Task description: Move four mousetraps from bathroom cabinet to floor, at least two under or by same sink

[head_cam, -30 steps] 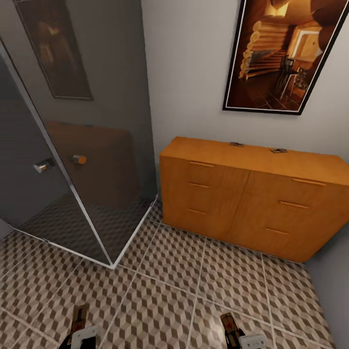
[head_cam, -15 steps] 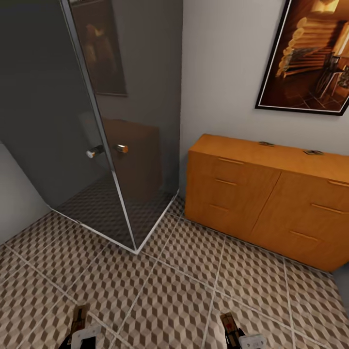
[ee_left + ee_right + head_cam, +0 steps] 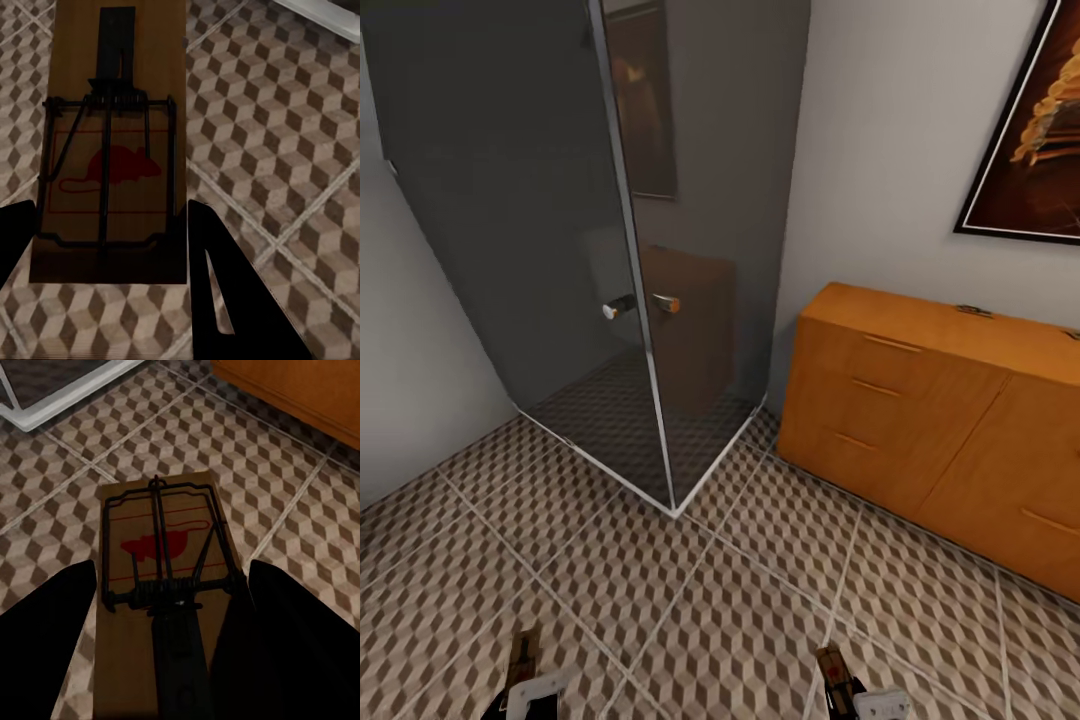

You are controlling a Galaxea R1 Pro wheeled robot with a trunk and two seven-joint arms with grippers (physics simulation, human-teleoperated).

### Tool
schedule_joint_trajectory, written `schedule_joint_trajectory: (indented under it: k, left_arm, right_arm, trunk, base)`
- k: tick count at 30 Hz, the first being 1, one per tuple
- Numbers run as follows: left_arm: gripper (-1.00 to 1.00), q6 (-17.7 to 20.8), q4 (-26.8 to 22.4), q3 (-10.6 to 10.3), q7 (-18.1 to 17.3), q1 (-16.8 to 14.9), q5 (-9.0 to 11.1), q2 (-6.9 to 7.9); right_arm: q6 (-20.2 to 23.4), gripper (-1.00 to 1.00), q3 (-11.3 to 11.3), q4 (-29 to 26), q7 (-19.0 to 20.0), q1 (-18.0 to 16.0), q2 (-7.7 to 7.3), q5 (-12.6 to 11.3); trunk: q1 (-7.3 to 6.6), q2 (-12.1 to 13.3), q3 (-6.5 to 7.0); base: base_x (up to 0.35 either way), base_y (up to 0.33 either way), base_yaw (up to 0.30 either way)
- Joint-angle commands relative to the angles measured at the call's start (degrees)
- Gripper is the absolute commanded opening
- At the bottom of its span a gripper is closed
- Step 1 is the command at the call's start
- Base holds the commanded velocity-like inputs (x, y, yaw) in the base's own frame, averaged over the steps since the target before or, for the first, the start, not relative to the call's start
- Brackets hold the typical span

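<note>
Left gripper (image 3: 105, 225) holds a mousetrap (image 3: 112, 127) between its dark fingers (image 3: 217, 277), jaws closed against the board's long edges; the red mouse print and wire bar face the camera, with patterned bathroom floor (image 3: 277, 150) behind. Right gripper (image 3: 169, 607) likewise clamps a second mousetrap (image 3: 161, 585), fingers pressed on both sides of the board, spring end nearest the wrist.

Head view: both grippers, left (image 3: 525, 670) and right (image 3: 840, 680), sit low over the bathroom floor (image 3: 690, 600), well apart from the cabinet (image 3: 920, 420). Two small dark items lie on the cabinet top near its back edge, one (image 3: 973, 311) clearer than the other (image 3: 1072, 333); too small to identify with certainty. Glass shower enclosure (image 3: 650, 300) stands just beside the cabinet's near end, its corner frame (image 3: 675, 510) jutting onto the tiles. Open tiled floor runs between the shower corner, the cabinet front and the grippers. A framed picture (image 3: 1030, 150) hangs above the cabinet.
</note>
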Motion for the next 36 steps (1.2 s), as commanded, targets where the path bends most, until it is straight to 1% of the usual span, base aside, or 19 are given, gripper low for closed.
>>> schedule_joint_trajectory:
  k: [1, 6, 16, 36]
  left_arm:
    - [-1.0, -0.21, 0.2, -0.49, 0.25, -0.09, 0.04, -0.04]
    - [-1.0, -0.15, 0.2, -0.5, 0.25, -0.09, 0.04, -0.04]
    - [-1.0, -0.12, 0.2, -0.5, 0.25, -0.09, 0.04, -0.1]
    - [-1.0, -0.06, 0.2, -0.57, 0.25, -0.09, 0.04, -0.19]
  right_arm:
    - [-0.06, -1.0, 0.41, 0.0, -0.94, -0.02, -0.08, 0.15]
    - [-0.06, -1.0, 0.41, 0.0, -1.86, -0.02, -0.07, 0.15]
    - [-0.05, -1.0, 0.41, 0.0, -1.98, -0.02, -0.07, 0.15]
    - [0.01, -1.0, 0.41, 0.09, -1.98, -0.02, -0.07, 0.15]
  trunk:
    - [0.0, -0.02, -0.02]
    - [0.0, -0.02, 0.13]
    - [0.0, -0.02, 0.35]
    - [0.0, -0.02, 0.37]
  base:
    - [0.0, 0.0, 0.284]
    - [0.0, 0.0, 0.284]
    - [0.0, 0.0, 0.284]
    - [0.0, 0.0, 0.285]
